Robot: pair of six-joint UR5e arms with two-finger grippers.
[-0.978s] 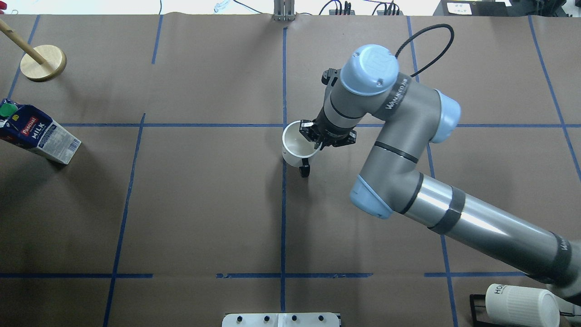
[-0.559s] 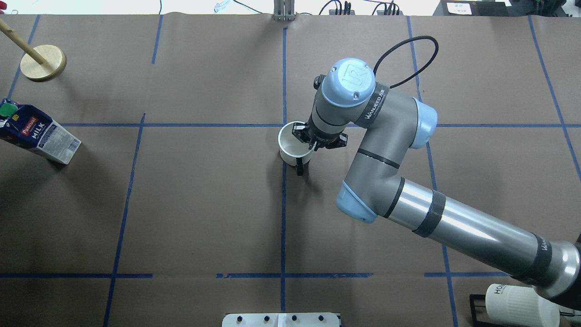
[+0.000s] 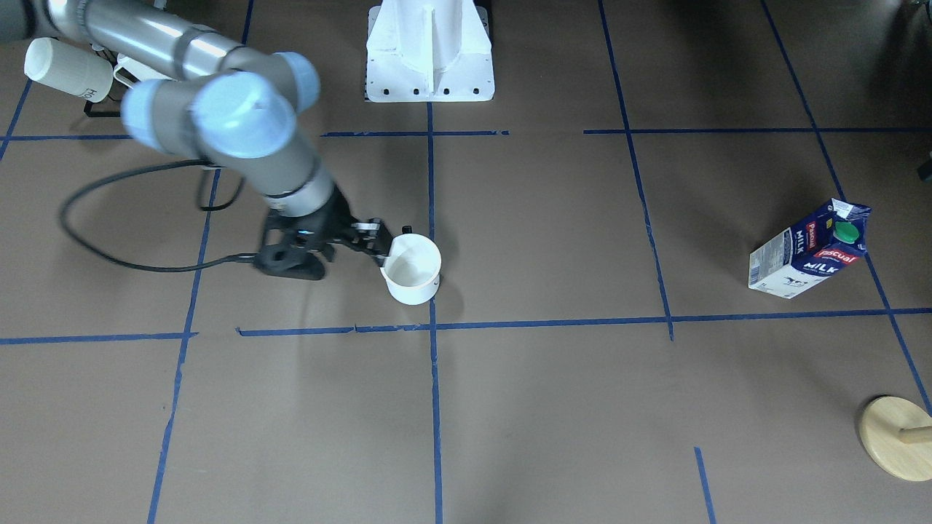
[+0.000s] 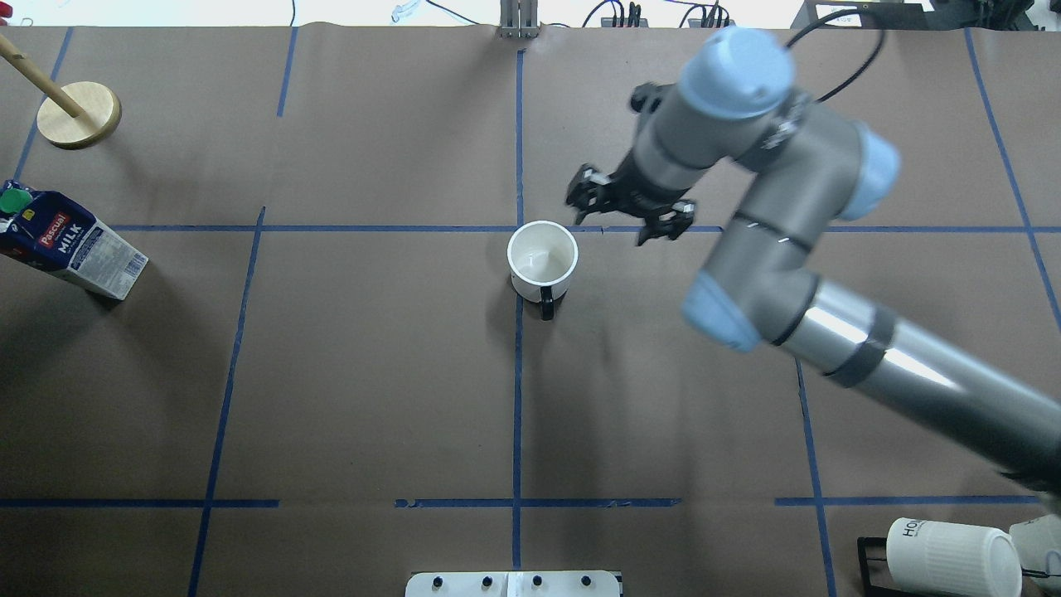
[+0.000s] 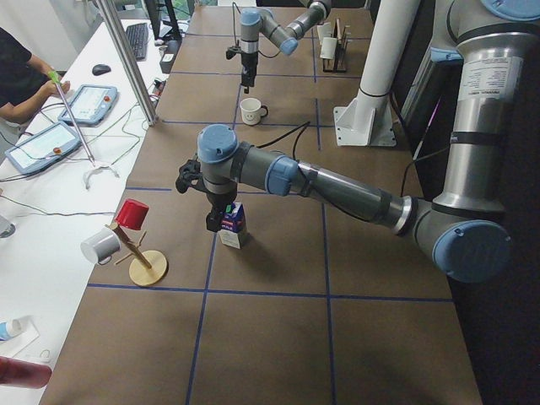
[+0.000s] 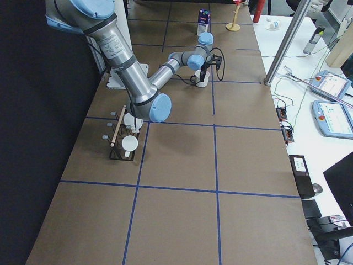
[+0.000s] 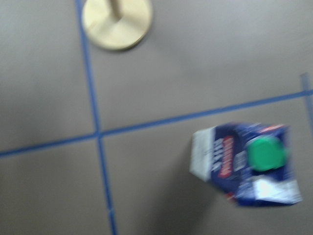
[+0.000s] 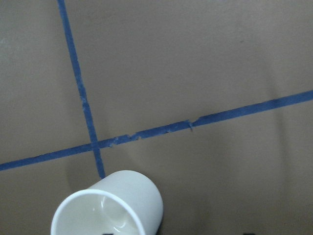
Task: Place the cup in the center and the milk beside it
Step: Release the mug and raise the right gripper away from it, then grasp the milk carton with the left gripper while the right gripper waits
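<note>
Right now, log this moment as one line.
cup upright by center crossing | right gripper jaws open, clear of cup | milk upright, far left, unplaced | left gripper near milk, jaws unclear

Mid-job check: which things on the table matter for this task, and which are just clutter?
For the job: small white cup with dark handle; navy-and-white gable-top milk carton with green cap; central blue tape crossing.
Lying about: round-based wooden peg stand; ribbed white mug.

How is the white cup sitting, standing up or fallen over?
Standing up: the cup rests on its base, open mouth facing up, handle at its side.
</note>
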